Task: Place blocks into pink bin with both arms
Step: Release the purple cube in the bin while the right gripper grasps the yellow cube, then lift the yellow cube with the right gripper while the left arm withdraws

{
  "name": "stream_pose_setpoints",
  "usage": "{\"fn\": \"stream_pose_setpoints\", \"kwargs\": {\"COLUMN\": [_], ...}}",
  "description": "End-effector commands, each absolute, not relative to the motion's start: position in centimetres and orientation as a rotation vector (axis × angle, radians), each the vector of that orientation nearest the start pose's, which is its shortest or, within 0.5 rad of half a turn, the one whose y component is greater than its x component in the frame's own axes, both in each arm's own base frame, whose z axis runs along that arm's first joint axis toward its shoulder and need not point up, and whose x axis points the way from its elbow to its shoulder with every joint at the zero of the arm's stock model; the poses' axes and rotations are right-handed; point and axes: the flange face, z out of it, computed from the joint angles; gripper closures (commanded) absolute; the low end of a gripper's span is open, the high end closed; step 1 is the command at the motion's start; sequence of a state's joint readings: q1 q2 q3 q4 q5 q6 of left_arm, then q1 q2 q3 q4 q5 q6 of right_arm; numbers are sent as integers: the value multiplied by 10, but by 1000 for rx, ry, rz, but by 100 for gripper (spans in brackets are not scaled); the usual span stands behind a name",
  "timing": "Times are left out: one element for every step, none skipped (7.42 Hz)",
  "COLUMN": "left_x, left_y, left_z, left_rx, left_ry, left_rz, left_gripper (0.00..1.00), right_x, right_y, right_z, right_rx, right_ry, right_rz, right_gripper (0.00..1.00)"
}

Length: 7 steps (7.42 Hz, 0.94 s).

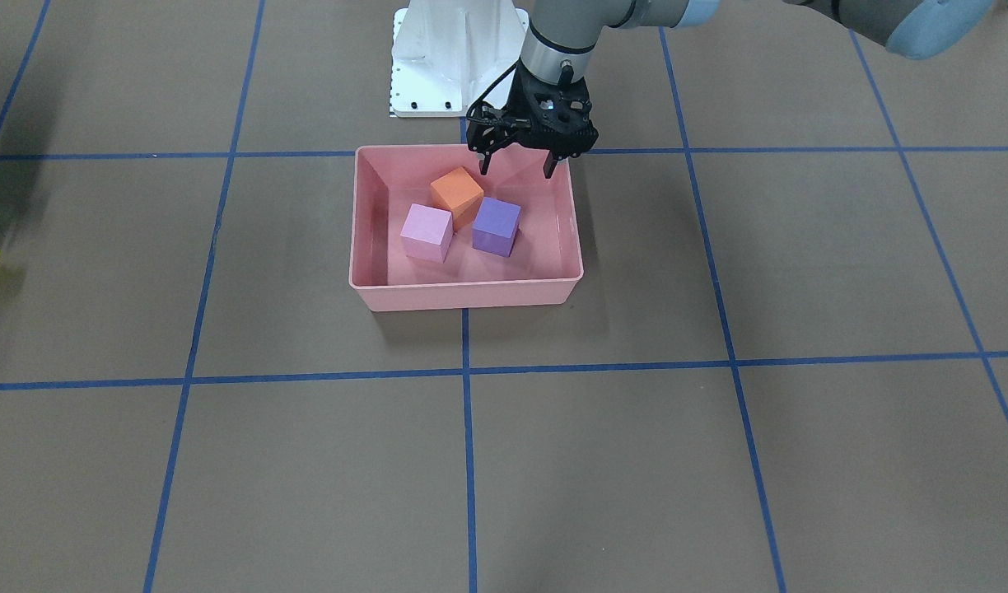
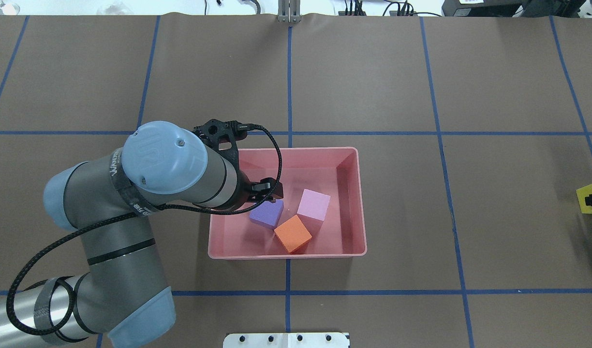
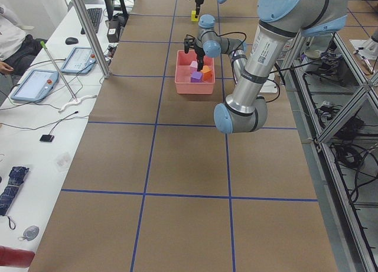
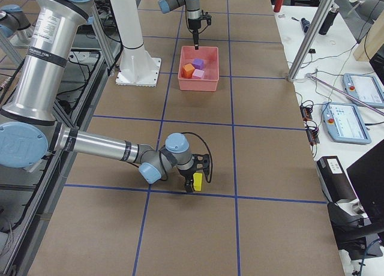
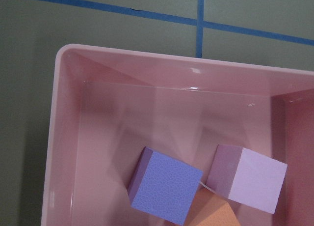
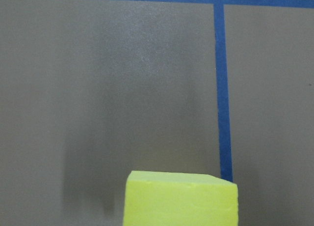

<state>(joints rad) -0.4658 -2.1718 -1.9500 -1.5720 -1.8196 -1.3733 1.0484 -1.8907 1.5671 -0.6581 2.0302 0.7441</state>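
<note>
Note left gripper (image 1: 517, 169) with fingers spread apart, empty, hanging over the left half of the pink bin (image 2: 362, 203). Count three blocks inside: purple cube (image 2: 267, 213) nearest the left wall, orange cube (image 2: 293, 233) toward the robot-side wall, light pink cube (image 2: 314, 204) mid-floor. Find yellow cube (image 2: 588, 189) out by the table's right edge, at right gripper (image 4: 198, 175); cannot tell whether clamped. Judge three of four done, yellow transfer left.

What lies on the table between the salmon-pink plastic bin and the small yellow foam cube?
Between the salmon-pink plastic bin and the yellow foam cube, the overhead view shows only bare brown table crossed by one blue tape line.
</note>
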Motion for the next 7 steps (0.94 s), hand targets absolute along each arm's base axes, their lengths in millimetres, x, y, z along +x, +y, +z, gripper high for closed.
{"fn": "stream_pose_setpoints", "kwargs": {"left_x": [444, 409, 375, 336, 285, 225, 173], "left_y": [-375, -381, -397, -418, -438, -457, -470], "left_z": [191, 223, 254, 282, 317, 356, 398], "left_rx": [169, 221, 264, 260, 259, 276, 280], "left_ry": [954, 903, 844, 813, 794, 760, 728], "left_rz": [-48, 17, 67, 120, 202, 293, 347], "left_gripper": [0, 0, 0, 0, 0, 0, 0], "right_x": [-110, -111, -113, -117, -124, -127, -132], "right_y": [-368, -369, -372, -374, -382, -387, -396], "right_z": [706, 702, 695, 680, 643, 600, 557], "right_rx": [202, 205, 213, 203, 174, 156, 139], "right_ry": [-712, -719, -730, -761, -783, -780, -780], "right_rz": [76, 74, 71, 68, 102, 125, 160], "right_gripper": [100, 100, 100, 100, 100, 100, 100]}}
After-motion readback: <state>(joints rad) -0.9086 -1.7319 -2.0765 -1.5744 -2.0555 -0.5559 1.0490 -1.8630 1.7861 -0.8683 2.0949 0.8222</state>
